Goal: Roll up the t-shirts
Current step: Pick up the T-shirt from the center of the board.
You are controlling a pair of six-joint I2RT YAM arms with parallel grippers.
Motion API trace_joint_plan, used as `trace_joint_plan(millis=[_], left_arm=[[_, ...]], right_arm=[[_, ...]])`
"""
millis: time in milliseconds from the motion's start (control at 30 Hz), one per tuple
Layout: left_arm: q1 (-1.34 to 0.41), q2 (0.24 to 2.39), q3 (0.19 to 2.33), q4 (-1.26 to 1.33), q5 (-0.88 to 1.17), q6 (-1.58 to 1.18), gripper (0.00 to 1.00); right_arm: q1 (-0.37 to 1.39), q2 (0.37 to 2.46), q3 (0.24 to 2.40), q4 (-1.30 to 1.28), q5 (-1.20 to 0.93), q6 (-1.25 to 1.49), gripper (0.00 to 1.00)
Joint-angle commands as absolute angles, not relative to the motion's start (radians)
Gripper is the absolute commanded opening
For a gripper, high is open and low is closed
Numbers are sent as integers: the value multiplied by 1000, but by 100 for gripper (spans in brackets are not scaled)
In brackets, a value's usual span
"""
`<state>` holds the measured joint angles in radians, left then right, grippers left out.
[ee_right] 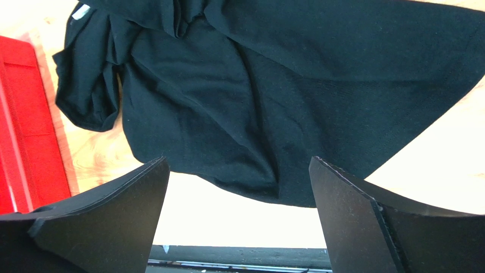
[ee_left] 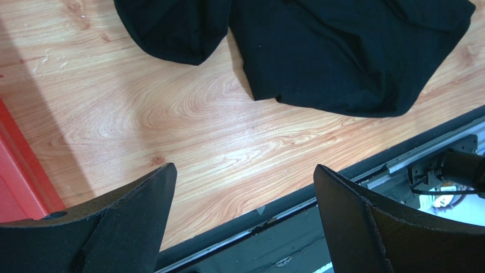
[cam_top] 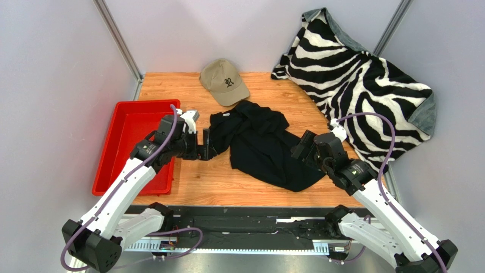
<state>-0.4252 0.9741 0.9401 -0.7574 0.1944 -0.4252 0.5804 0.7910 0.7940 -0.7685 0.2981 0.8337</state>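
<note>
Two robot arms reach in from the near edge of a wooden surface (cam_top: 210, 185). The left arm stretches forward over the right rim of a red tray (cam_top: 122, 142), its wrist turned right. The left pincer (cam_top: 209, 145) is spread wide, grasping nothing, and sits just beside the shirt's left edge. The right arm bends inward, and the right pincer (cam_top: 300, 149) is also spread wide and grasping nothing, poised at the shirt's right side (contact cannot be judged).

The black t-shirt (cam_top: 259, 142) lies crumpled and unrolled mid-surface between both pincers. The tray sits at the surface's left, its red floor showing beside the arm. A tan cap (cam_top: 225, 82) rests behind the shirt, and a zebra-striped blanket (cam_top: 364, 85) is heaped at the far right.
</note>
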Motion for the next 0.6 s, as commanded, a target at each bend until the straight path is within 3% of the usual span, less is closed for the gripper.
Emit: trace_joint_plan(millis=[0,567], left_arm=[[-428,974,957,-742,153,-422,99],[-411,1199,1008,-602,117,-529,96]], right_arm=[[578,787,815,-761,302,860,99],[612,871,581,-733,299,1080,95]])
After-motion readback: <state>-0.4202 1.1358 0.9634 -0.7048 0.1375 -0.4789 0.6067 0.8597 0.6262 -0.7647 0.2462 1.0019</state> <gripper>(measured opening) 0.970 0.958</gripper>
